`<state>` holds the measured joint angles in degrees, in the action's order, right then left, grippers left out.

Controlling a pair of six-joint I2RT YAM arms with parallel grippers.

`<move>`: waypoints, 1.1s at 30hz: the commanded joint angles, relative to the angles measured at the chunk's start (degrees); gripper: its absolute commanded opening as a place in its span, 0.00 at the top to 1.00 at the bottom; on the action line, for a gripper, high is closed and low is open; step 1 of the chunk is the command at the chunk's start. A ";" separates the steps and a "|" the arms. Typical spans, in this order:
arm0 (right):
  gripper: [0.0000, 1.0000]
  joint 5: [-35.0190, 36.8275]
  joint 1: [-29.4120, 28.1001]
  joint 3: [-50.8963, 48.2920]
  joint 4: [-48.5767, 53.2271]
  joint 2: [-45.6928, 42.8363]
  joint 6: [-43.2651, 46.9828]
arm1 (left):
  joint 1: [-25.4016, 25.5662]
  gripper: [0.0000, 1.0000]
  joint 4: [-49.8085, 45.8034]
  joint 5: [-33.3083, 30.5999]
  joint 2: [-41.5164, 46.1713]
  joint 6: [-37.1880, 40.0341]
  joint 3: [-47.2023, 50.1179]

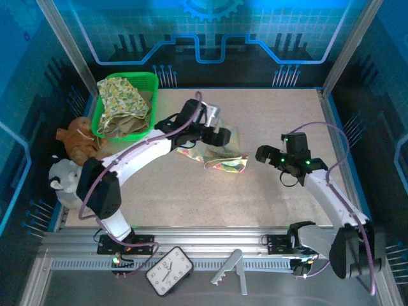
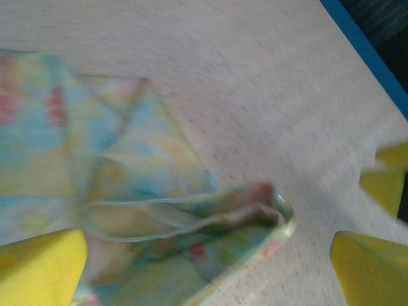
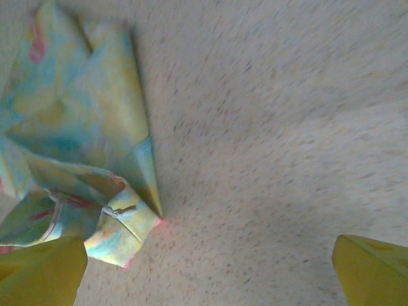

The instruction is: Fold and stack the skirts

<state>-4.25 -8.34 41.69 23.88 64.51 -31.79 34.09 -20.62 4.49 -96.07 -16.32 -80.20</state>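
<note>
The pastel patchwork skirt is lying rumpled and partly folded near the middle of the table, a little toward the far side. The left gripper is hovering right over its far edge with its claw released; in the left wrist view the yellow fingers are standing wide apart, with a doubled corner of the cloth lying loose between them and not pinched. The right gripper is hanging just beside the skirt's right edge, its claw spread wide too and grasping nothing; in the right wrist view one finger is sitting by the skirt's folded corner while bare tabletop is stretching out to the right. Open table is running along the near side and the whole right half, giving both arms room. At the far left corner the green basket is holding the yellow-green floral skirt on top of the olive-khaki skirt. The brown plush toy and white plush toy are crowding the left edge.
</note>
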 commanded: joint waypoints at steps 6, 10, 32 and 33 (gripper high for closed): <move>0.00 -4.92 -15.82 10.93 1.26 10.91 28.45 | -8.79 0.01 -3.37 -7.67 1.64 -29.64 12.66; 0.00 4.68 -24.43 15.42 3.18 16.42 35.83 | -10.85 0.01 -4.15 -8.25 2.73 -32.46 15.26; 0.63 34.61 -30.90 42.28 8.62 48.67 16.16 | -14.41 0.06 -1.35 -2.35 -14.02 -27.60 6.05; 0.69 33.74 -30.18 41.13 7.86 46.94 16.20 | -14.49 0.09 -1.97 -2.45 -16.30 -27.48 4.70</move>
<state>27.31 -40.14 83.59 32.73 115.28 -14.50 19.97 -22.85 0.91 -107.94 -45.65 -71.66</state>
